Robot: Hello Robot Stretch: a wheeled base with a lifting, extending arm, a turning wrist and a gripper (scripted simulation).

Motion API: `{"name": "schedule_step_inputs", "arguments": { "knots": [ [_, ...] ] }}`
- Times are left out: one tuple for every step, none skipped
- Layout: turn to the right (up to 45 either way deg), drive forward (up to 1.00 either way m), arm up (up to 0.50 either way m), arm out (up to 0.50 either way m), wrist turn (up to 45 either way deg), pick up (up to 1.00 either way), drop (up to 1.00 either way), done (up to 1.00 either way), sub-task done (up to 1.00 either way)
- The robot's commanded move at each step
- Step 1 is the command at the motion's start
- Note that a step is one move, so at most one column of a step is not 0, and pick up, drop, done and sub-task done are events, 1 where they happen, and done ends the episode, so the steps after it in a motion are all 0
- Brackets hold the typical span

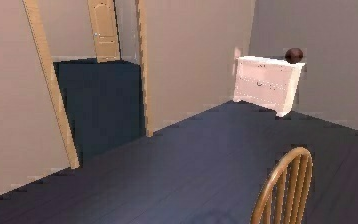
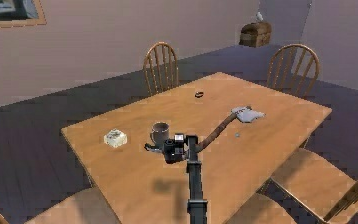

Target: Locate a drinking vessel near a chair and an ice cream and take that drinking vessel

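Whether the tool (image 2: 155, 147) holds the mug (image 2: 161, 131) is unclear.

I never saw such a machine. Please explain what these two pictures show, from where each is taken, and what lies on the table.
This is a wheeled robot with one arm, in a simulated house. The forward view looks ahead: a doorway, a white dresser, a chair back. The arm side view looks sideways over a wooden table. The dark bar is the arm, with the gripper at its end. Near it stands a dark mug. A small pale box-like thing and a pale thing with a dark curved handle also lie there. I cannot tell whether the gripper holds anything.
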Motion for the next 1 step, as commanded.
{"name": "schedule_step_inputs", "arguments": {
  "knots": [
    [0.0,0.0,0.0,0.0,0.0,1.0,0.0,0.0,0.0]
  ]
}}
